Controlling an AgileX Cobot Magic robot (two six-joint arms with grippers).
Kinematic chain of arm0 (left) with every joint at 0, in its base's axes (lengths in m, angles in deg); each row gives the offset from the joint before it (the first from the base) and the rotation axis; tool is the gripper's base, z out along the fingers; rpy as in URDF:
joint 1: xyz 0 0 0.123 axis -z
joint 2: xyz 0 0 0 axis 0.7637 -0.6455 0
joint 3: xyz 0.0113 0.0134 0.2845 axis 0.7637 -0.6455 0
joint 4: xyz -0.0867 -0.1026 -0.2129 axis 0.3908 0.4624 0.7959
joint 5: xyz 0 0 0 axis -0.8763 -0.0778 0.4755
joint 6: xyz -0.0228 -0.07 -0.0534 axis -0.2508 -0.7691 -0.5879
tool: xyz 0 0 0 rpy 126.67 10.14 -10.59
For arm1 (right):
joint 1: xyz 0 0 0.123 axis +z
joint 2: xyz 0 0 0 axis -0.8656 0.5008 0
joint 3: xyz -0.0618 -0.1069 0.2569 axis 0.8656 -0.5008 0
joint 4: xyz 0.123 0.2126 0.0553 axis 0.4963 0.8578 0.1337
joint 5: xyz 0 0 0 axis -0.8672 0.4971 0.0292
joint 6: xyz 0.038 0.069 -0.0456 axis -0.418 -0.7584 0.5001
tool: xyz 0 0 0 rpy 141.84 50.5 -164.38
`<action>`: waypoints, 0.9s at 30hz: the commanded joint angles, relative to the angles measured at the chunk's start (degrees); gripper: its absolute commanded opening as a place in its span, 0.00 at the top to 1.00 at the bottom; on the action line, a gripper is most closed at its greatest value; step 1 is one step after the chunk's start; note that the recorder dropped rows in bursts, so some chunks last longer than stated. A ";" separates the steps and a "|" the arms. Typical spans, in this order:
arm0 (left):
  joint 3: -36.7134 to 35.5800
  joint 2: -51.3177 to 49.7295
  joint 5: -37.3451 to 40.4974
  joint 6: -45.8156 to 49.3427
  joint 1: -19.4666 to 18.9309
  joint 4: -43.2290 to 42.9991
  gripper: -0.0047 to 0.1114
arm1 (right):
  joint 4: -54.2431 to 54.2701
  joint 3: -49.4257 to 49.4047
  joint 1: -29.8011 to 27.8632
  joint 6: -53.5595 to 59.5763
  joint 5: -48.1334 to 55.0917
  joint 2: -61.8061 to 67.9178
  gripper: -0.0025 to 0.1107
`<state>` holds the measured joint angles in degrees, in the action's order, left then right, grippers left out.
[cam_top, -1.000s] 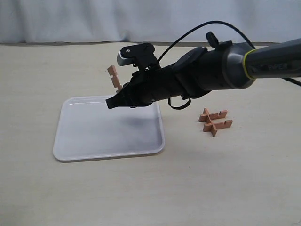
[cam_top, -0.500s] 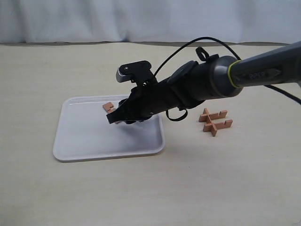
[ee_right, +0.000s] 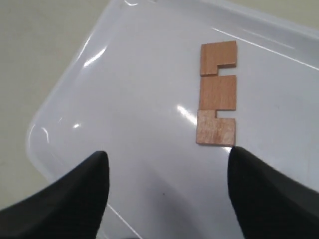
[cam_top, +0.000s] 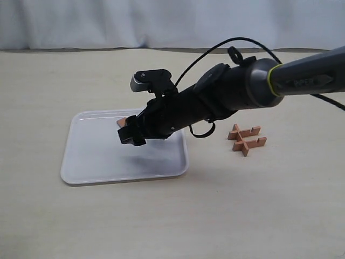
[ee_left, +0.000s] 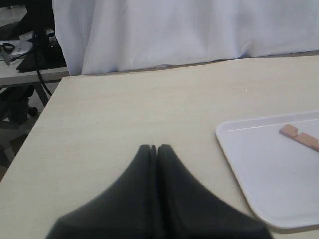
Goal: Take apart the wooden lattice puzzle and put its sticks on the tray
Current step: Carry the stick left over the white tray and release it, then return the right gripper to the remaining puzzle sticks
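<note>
right hand (ee_right: 167,158) wide open, empty | stick (ee_right: 217,94) flat on tray (ee_right: 114,89) (just ahead of hand)

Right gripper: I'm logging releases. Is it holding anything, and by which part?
Nothing is held. The right gripper is open over the tray, and the stick lies flat on it.

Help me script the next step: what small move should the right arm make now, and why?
Probably lift the right gripper up off the tray. One stick lies flat on it, the open fingers not gripping it, while the rest of the wooden lattice puzzle sits on the table beside the tray.
</note>
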<state>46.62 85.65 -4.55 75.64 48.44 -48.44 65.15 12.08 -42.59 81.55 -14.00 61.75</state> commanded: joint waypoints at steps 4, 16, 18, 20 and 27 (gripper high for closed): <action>-0.11 0.10 -0.60 0.05 0.12 0.21 0.96 | -22.77 -0.06 0.02 -17.06 6.12 -6.73 0.53; -0.11 0.10 -0.60 0.05 0.12 0.21 0.96 | -67.25 -0.06 -5.62 -50.77 25.96 -24.89 0.94; -0.11 0.10 -0.60 0.05 0.12 0.21 0.96 | -67.94 -0.06 -7.55 -51.33 29.61 -26.75 0.94; -0.11 0.10 -0.60 0.05 0.12 0.21 0.96 | -67.82 -0.13 -9.66 -51.33 33.02 -28.21 0.94; -0.11 0.10 -0.60 0.05 0.12 0.21 0.96 | -67.95 -4.48 -15.34 -51.21 35.26 -29.81 0.94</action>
<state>46.62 85.65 -4.55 75.75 48.44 -48.44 -2.38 9.82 -56.80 30.41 22.58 32.36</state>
